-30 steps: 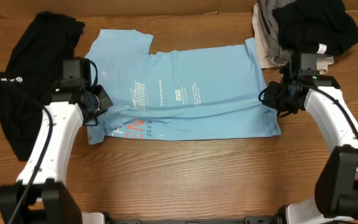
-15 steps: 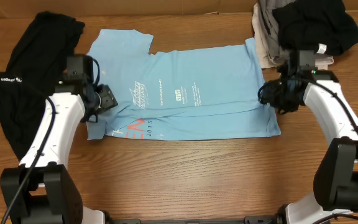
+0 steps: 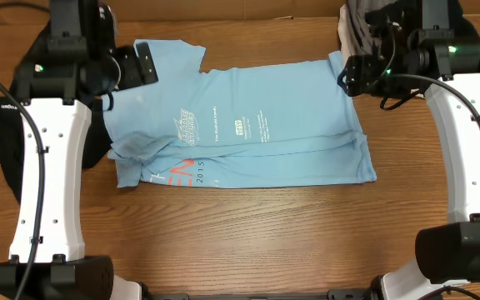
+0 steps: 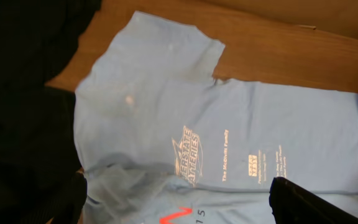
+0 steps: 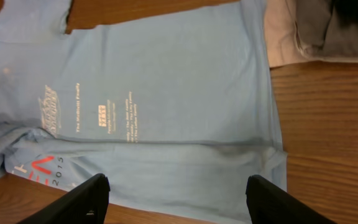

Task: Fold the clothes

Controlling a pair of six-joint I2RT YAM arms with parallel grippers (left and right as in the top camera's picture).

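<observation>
The light blue T-shirt (image 3: 248, 125) lies flat in the middle of the table, its lower part doubled over in a long crease, its left side rumpled. It fills the left wrist view (image 4: 229, 137) and the right wrist view (image 5: 166, 93). My left gripper (image 3: 140, 65) hangs open high over the shirt's left sleeve, its dark fingers (image 4: 303, 202) wide apart with nothing between them. My right gripper (image 3: 354, 75) is open above the shirt's right edge, fingers (image 5: 86, 200) spread and empty. A black top (image 3: 7, 142) with a small white logo lies at the far left.
A pile of beige, grey and black garments (image 3: 365, 37) sits at the back right corner, also in the right wrist view (image 5: 328, 31). Bare wooden table (image 3: 248, 233) stretches in front of the shirt. A cardboard wall (image 4: 278, 12) borders the back.
Both grippers have opened and let go of the shirt's sides, then risen and drawn back towards the far edge. The shirt stays down with its crease.
</observation>
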